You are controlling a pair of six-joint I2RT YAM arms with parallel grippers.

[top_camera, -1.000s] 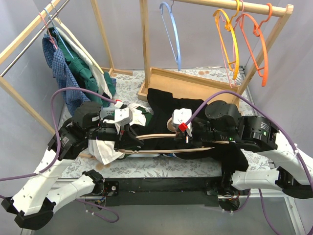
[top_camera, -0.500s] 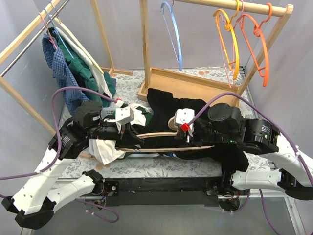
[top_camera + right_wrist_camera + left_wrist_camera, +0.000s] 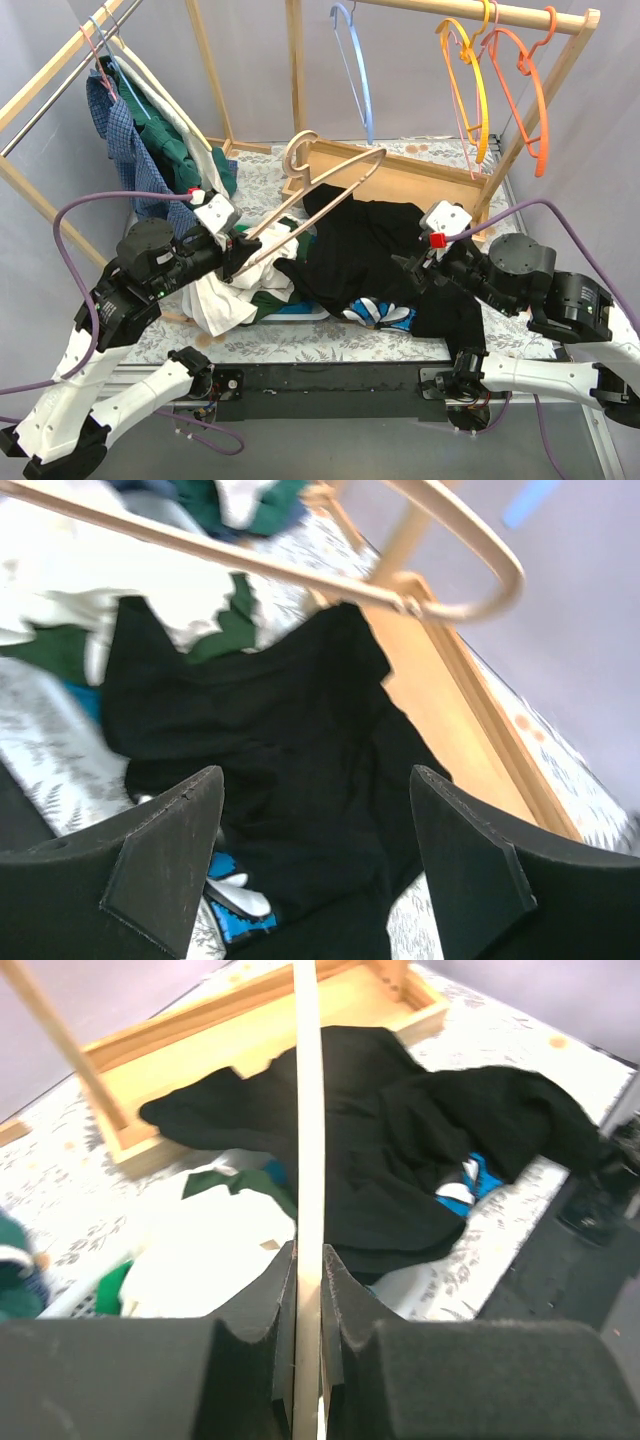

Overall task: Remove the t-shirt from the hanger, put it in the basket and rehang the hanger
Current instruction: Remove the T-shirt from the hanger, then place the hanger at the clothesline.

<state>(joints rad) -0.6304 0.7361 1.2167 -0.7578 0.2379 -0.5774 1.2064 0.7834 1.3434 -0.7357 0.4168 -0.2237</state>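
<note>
The right gripper [image 3: 315,776] now gapes empty, and the left gripper [image 3: 308,1290], pinched on the pale wooden hanger [image 3: 308,1160], has lifted it above the black t-shirt [image 3: 370,250], so removal looks done.

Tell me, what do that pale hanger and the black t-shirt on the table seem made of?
The hanger looks like smooth, light wood, judging by its even tan colour and rigid bars, though painted plastic is possible. The t-shirt looks like soft, matte knit fabric: it lies limp in folds without shine.
</note>
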